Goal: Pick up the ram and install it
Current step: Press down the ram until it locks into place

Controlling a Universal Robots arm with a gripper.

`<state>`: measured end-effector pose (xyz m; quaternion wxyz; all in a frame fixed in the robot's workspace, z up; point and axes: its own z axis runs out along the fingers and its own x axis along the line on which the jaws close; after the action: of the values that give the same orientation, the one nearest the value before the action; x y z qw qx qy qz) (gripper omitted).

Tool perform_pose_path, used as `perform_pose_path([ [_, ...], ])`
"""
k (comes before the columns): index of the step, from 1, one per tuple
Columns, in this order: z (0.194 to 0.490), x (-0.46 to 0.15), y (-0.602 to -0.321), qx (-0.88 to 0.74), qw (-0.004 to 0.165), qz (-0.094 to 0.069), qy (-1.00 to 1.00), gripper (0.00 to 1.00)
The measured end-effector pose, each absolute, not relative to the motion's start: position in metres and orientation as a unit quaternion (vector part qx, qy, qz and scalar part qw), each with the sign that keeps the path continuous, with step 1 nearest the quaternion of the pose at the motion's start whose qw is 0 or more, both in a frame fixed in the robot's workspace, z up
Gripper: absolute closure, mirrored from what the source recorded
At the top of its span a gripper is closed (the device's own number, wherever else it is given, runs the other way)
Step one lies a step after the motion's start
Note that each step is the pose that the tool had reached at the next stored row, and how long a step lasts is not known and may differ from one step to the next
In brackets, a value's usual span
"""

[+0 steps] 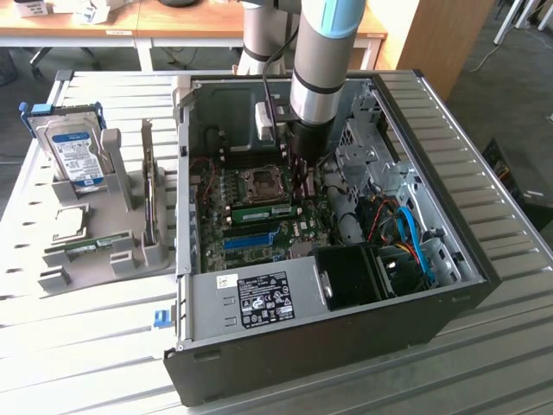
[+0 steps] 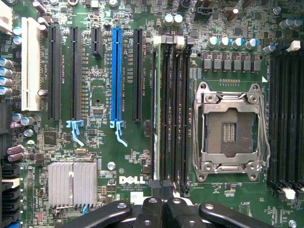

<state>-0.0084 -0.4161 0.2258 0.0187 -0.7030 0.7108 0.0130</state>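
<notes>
Exterior view: you see a slatted metal table [image 1: 484,164] carrying an open computer case [image 1: 415,298], with wooden desks [image 1: 130,26] along the back of the room. The arm reaches down into the case near its far wall, the gripper [image 1: 302,173] hanging over the motherboard [image 1: 216,199] just beside the empty processor socket [image 1: 262,183]. The ram [image 1: 262,210] sits in a slot on the near side of that socket, apart from the gripper. By the table's edge at the exterior view's left, a grey holder [image 1: 121,251] carries a hard drive [image 1: 76,154], a chip [image 1: 71,222] and a twin green stick [image 1: 86,248]

Wrist view: you look straight down on the board. The black fingers [image 2: 149,211] are drawn together with no gap between them; whether anything is nipped there cannot be told. Beyond them run the black memory slots [image 2: 173,114], the ram [image 2: 154,114] edge-on in the one farthest from the processor socket [image 2: 231,127]. A blue slot [image 2: 116,76], a finned heatsink [image 2: 72,184] and the maker's white lettering [image 2: 131,180] appear here, while the table and room do not
</notes>
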Motion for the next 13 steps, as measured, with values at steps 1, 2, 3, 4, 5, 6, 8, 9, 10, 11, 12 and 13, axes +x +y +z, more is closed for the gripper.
perform_pose_path([
  [1,0.2256,-0.0084,-0.4161,-0.703,0.019,0.013,0.711,0.89],
  [2,0.2254,-0.0084,-0.4161,-0.703,0.019,0.013,0.711,0.89],
  [3,0.2252,-0.0084,-0.4161,-0.703,0.019,0.013,0.711,0.89],
  [4,0.2252,-0.0083,-0.4162,-0.703,0.019,0.013,0.711,0.89],
  [5,0.2252,-0.0083,-0.4162,-0.703,0.019,0.013,0.711,0.89],
  [6,0.2251,-0.0082,-0.4162,-0.703,0.019,0.013,0.711,0.89],
  [8,0.2251,-0.0082,-0.4161,-0.703,0.019,0.013,0.711,0.89],
  [9,0.2249,-0.0082,-0.4161,-0.703,0.019,0.013,0.711,0.89],
  [10,0.2246,-0.0081,-0.4161,-0.703,0.019,0.013,0.711,0.89],
  [11,0.2245,-0.008,-0.4161,-0.703,0.019,0.013,0.711,0.89],
  [12,0.2244,-0.008,-0.4162,-0.703,0.019,0.013,0.711,0.89],
  [13,0.2243,-0.0079,-0.4162,-0.703,0.019,0.013,0.711,0.89],
])
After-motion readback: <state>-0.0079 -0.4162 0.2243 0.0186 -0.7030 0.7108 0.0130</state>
